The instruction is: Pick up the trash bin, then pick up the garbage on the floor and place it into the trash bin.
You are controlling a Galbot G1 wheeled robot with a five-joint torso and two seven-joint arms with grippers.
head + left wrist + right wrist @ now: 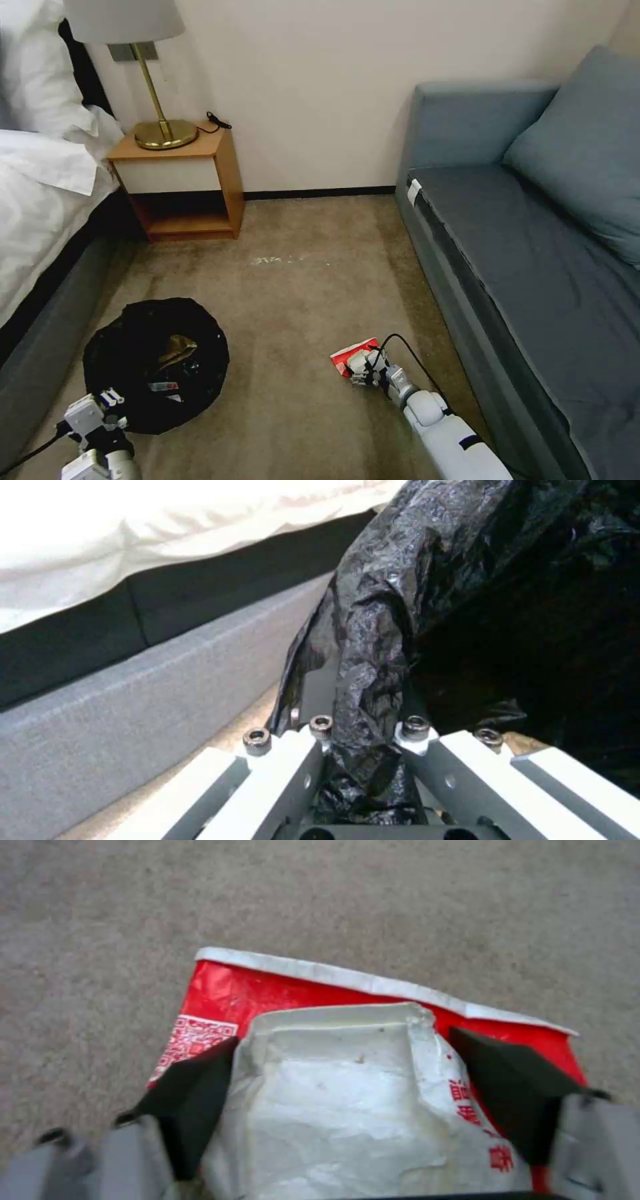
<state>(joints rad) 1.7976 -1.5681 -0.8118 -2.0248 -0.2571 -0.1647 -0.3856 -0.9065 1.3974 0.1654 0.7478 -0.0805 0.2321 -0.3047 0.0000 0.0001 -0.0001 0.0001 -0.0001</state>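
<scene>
Right wrist view | red-and-white wrapper [373, 1090] between black fingers [193, 1100], pads still apart | left fingers [293, 775] pinch bin liner [373, 670]

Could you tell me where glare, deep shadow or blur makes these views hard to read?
Left wrist view: glare on the trash bin bag's wrinkles, its inside black. Right wrist view: red-and-white wrapper soft, close to the lens. Head view: bedding washed out.

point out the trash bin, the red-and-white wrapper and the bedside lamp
trash bin [127, 347], head view, on the black bag liner at the bin's left rim
red-and-white wrapper [267, 990], right wrist view, on the red panel beyond the white flap
bedside lamp [165, 133], head view, on its brass base
</scene>
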